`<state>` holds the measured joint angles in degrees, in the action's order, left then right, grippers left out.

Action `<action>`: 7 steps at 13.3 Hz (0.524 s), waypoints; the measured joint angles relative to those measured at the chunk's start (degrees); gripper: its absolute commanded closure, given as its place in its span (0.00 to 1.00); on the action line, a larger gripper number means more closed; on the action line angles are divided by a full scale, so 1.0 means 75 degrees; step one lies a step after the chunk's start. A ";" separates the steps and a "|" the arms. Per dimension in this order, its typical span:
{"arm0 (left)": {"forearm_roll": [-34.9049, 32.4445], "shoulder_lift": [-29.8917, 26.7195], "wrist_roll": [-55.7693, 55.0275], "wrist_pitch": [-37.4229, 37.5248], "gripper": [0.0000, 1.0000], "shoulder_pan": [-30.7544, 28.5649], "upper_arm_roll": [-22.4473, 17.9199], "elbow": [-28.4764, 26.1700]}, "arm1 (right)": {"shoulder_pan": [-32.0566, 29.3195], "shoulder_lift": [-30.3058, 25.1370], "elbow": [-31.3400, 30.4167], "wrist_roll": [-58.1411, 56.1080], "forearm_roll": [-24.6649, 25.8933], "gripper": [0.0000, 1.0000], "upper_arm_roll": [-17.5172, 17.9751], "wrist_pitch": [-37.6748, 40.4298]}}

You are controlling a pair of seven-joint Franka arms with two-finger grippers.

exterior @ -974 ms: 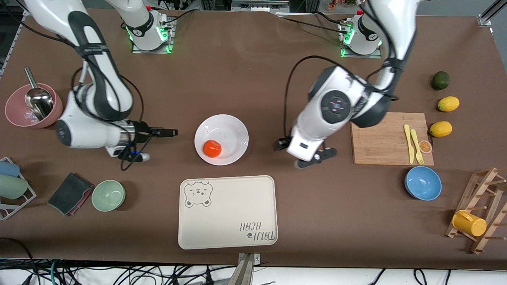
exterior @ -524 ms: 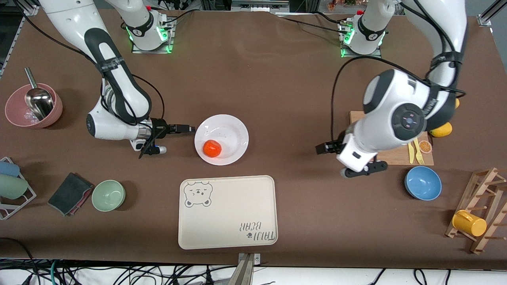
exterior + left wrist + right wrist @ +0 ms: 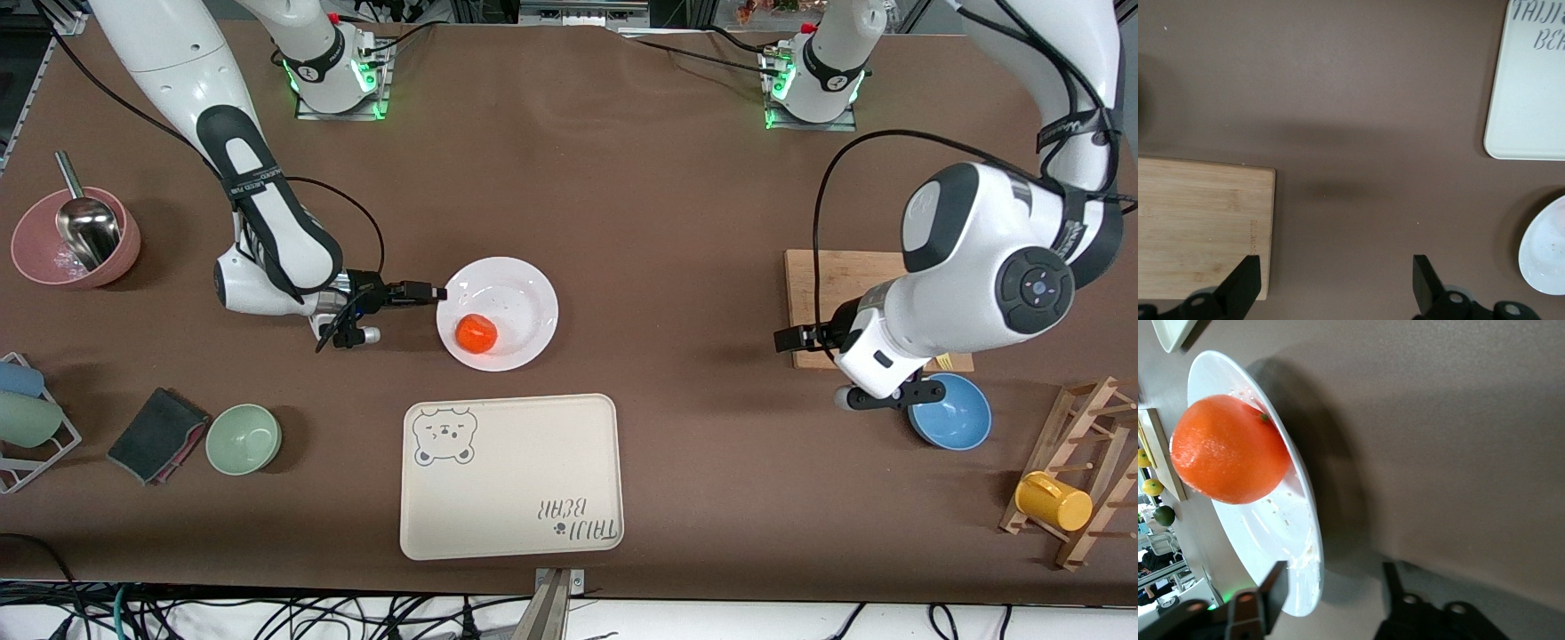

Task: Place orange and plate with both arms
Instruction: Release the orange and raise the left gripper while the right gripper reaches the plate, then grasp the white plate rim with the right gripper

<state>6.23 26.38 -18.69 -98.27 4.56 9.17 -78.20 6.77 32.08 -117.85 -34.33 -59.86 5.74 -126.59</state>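
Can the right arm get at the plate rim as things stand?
Probably yes. The right claw sits low at the plate rim toward the right arm's end, one finger over the rim, one under. Nothing blocks it; the orange lies inside, clear of the fingers.

Brown table (image 3: 569, 178); tangled cables (image 3: 267, 618) along its near edge

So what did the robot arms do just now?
The right gripper slid to the plate, its fingers straddling the rim. The left gripper pulled back, open, beside the cutting board. The orange and plate stayed put.
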 measured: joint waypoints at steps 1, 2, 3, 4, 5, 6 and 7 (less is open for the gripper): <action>-0.0001 -0.0215 0.0000 0.0201 0.00 0.0000 0.0002 0.0011 | 0.0003 0.0011 0.0022 -0.0005 -0.0003 0.79 0.0001 -0.0008; -0.0058 -0.0463 0.0000 0.0456 0.00 -0.0003 0.0000 0.0019 | 0.0008 0.0038 0.0045 -0.0010 -0.0005 0.84 0.0006 -0.0019; -0.0249 -0.0724 0.0000 0.0716 0.00 -0.0006 -0.0002 0.0024 | 0.0010 0.0068 0.0070 -0.0016 -0.0010 0.85 0.0010 -0.0023; -0.0473 -0.0978 0.0001 0.1005 0.00 -0.0011 -0.0003 0.0025 | 0.0011 0.0089 0.0095 -0.0018 -0.0017 0.87 0.0014 -0.0024; -0.0621 -0.1168 0.0001 0.1257 0.00 -0.0013 -0.0003 0.0023 | 0.0011 0.0100 0.0109 -0.0021 -0.0019 0.89 0.0014 -0.0025; -0.0700 -0.1275 0.0002 0.1405 0.00 -0.0012 -0.0003 0.0016 | 0.0011 0.0105 0.0117 -0.0022 -0.0028 0.90 0.0014 -0.0025; -0.0722 -0.1314 0.0004 0.1452 0.00 -0.0012 -0.0003 0.0005 | 0.0011 0.0112 0.0122 -0.0023 -0.0052 0.91 0.0014 -0.0025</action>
<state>0.81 16.53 -18.66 -87.37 4.47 9.15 -78.17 6.86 32.92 -116.93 -34.50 -60.25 5.84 -126.78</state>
